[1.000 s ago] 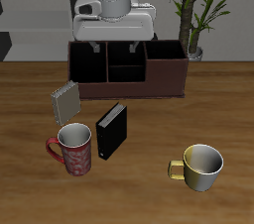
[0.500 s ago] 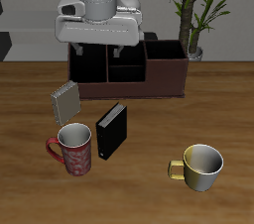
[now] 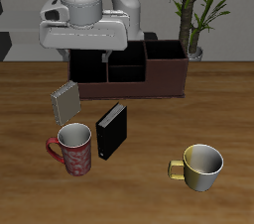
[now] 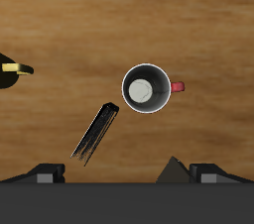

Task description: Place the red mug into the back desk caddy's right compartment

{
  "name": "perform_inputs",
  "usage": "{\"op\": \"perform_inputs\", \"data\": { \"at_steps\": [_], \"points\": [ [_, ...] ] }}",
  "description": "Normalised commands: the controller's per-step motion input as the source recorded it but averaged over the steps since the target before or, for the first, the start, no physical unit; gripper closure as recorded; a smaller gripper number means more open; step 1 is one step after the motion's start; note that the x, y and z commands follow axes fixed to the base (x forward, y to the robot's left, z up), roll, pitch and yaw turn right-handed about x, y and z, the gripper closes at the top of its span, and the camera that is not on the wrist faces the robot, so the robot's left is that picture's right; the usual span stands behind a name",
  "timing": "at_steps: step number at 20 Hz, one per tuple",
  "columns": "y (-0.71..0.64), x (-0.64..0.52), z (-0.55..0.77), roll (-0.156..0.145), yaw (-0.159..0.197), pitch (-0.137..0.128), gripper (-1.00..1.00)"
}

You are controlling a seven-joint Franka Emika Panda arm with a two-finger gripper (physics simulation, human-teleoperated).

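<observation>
The red mug (image 3: 74, 150) with a white speckled pattern stands upright near the table's front edge, beside a black book (image 3: 111, 129). In the wrist view the red mug (image 4: 147, 87) shows from above, with its pale grey inside. The back desk caddy (image 3: 129, 87) is a long dark-brown box at the table's back. Its right compartment (image 3: 166, 70), the widest end section, has nothing in it. My gripper (image 3: 87, 56) hangs open and empty high above the table, in front of the caddy and well above the mug. Its fingertips (image 4: 45, 172) show at the wrist view's edge.
A small grey book (image 3: 65, 100) leans between the caddy and the red mug. A yellow-cream mug (image 3: 200, 167) stands near the front edge, away from the red mug. A potted plant (image 3: 193, 10) stands behind the caddy's wide end.
My gripper has moved sideways across the caddy's front, towards the side where the red mug stands, and has come a little lower. Nothing on the table has moved.
</observation>
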Motion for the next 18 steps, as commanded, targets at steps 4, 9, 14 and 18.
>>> {"op": "perform_inputs", "data": {
  "at_steps": [4,9,14,18],
  "points": [
    [-0.04,0.21,0.03,0.009,-0.012,-0.045,-1.0],
    [-0.04,0.22,-0.13,-0.033,0.011,-0.027,-1.0],
    [0.07,0.1,-0.24,0.019,-0.042,-0.007,-1.0],
    [0.08,0.15,-0.38,0.018,-0.019,0.013,-1.0]
  ]
}}
